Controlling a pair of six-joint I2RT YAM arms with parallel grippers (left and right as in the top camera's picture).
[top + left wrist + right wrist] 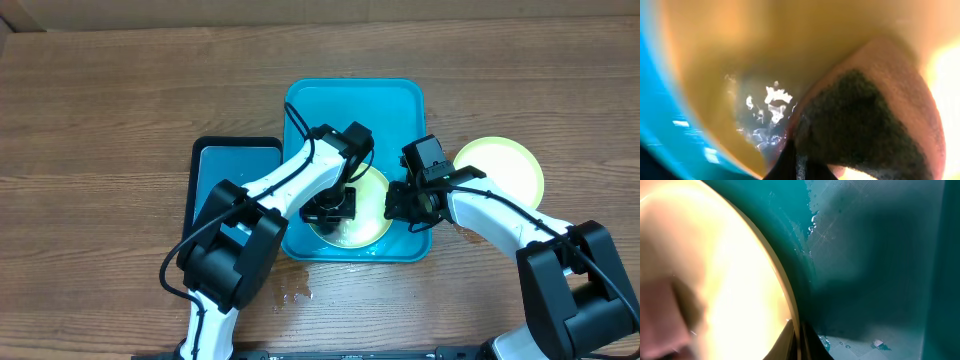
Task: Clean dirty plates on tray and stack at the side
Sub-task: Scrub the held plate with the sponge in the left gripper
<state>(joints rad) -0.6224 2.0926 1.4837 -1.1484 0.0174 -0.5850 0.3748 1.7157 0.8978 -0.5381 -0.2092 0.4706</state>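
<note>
Currently one round light yellow-green plate (370,222) lies at the near end of the large teal plastic tray (350,100). Left gripper (330,210) is down on it, clamped on a pink sponge with a dark scouring face (860,125). Right gripper (408,205) pinches that plate's right rim. Second matching plate (500,165) sits on the wooden table (100,120), right of the tray. Black-rimmed blue-grey tray (235,170) sits just beside the teal one, on its left.

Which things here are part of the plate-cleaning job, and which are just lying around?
Job:
- teal tray
- plate in it
- plate on the table beside it
- sponge on the tray's plate

Lying about:
- black-rimmed tray, left of the teal one
</note>
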